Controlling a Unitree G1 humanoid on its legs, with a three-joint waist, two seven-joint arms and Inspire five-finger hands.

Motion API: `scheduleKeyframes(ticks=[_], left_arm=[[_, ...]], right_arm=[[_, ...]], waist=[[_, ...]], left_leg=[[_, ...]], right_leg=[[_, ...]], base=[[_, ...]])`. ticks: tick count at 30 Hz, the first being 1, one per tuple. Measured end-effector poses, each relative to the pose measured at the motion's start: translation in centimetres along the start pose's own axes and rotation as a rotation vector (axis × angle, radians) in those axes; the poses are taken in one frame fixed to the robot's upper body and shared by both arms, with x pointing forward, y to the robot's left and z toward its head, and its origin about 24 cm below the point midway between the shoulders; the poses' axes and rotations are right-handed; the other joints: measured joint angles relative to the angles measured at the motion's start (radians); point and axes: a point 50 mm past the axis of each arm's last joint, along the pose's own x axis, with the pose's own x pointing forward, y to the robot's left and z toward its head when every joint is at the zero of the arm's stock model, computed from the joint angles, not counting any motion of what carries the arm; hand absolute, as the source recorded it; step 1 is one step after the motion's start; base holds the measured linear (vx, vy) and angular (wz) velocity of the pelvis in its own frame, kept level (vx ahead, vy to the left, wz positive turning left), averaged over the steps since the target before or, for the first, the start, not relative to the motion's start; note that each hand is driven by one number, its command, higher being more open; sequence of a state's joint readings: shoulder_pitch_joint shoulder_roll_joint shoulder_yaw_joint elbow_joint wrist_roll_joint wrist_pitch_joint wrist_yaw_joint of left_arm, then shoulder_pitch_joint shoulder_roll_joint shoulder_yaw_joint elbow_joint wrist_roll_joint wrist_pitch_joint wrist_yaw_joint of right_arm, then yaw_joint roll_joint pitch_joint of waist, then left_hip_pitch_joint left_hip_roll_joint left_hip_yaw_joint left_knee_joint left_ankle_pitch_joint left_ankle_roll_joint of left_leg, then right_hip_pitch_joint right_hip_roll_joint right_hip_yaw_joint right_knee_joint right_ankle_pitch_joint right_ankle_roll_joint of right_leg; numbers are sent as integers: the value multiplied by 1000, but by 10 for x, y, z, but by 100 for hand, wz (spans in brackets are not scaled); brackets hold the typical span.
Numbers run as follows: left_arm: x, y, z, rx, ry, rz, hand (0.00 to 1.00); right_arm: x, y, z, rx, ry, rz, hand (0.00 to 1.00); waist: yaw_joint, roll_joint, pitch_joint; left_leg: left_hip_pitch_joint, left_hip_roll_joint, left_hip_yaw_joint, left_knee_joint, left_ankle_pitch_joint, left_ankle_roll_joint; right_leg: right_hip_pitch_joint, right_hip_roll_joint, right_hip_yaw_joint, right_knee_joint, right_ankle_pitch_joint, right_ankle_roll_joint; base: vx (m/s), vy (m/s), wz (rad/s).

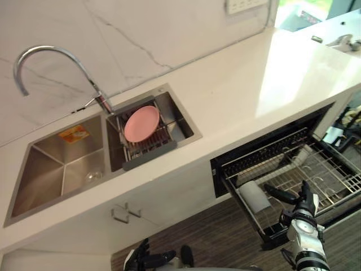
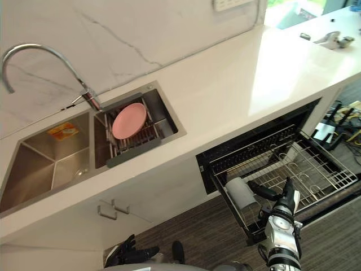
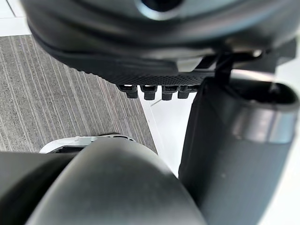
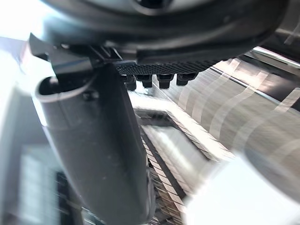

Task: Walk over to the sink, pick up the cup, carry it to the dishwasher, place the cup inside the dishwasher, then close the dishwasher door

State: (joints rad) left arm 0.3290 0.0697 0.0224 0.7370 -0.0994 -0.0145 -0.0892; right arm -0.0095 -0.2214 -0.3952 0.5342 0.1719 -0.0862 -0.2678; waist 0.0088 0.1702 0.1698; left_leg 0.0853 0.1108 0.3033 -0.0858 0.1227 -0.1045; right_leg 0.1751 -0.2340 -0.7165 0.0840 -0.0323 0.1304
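Cup on its side in the pulled-out dishwasher rack, close against the rack's left rail, long axis along that rail. Which end is the mouth: cannot tell.

Right robot hand just to the cup's right, over the rack. Thumb stretched toward the cup's side, tip close beside it, fingers pointing away toward the rack's back, nothing gripped. Fingers not square to the cup's axis, so not a crosswise reach.

Left robot hand low near the floor, well apart from the rack, fingers loosely spread, idle.

Judged: cup placed, release as good as done. Left to do: draw the right robot hand out, slide the rack in, raise the dishwasher door lying open beneath it. Right arm much the nearer for that. Risk: nudging the cup into a roll with the thumb.

Farther off on the worktop, sink with pink plate in a drainer, faucet arching above.
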Motion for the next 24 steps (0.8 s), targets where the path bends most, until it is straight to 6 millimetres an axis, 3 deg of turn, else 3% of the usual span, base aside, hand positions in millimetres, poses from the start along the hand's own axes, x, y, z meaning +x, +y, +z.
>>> scheduleKeyframes(ticks=[5,9,15,21,24], left_arm=[[-1,8,-6,-36,25,40,100],[0,10,-11,-59,54,65,100],[2,16,-14,-87,93,99,100],[3,20,-15,-101,114,104,100],[4,18,-15,-115,136,94,100]], right_arm=[[-16,-4,20,261,-126,-4,100],[-31,-5,48,435,-293,35,100],[-55,-2,93,656,-535,228,100],[-77,22,121,722,-675,514,100],[-83,29,126,724,-700,573,100]], waist=[[-8,-51,-31],[-24,-69,-43],[-27,-87,-59],[-23,-105,-70],[-22,-106,-73]], left_leg=[[13,23,54,0,-12,-30],[24,25,87,-1,-16,-30],[33,24,140,-2,-38,6],[28,-5,137,-7,-57,28],[12,-20,103,-8,-68,39]], right_leg=[[-21,19,48,-4,-6,-10],[-23,22,73,-10,-7,-11],[-39,22,111,-14,0,-6],[-43,-10,105,-3,6,5],[-59,-41,82,56,6,5]], base=[[34,-64,-31],[18,-18,-20],[14,8,-17],[22,23,3],[34,65,38]])
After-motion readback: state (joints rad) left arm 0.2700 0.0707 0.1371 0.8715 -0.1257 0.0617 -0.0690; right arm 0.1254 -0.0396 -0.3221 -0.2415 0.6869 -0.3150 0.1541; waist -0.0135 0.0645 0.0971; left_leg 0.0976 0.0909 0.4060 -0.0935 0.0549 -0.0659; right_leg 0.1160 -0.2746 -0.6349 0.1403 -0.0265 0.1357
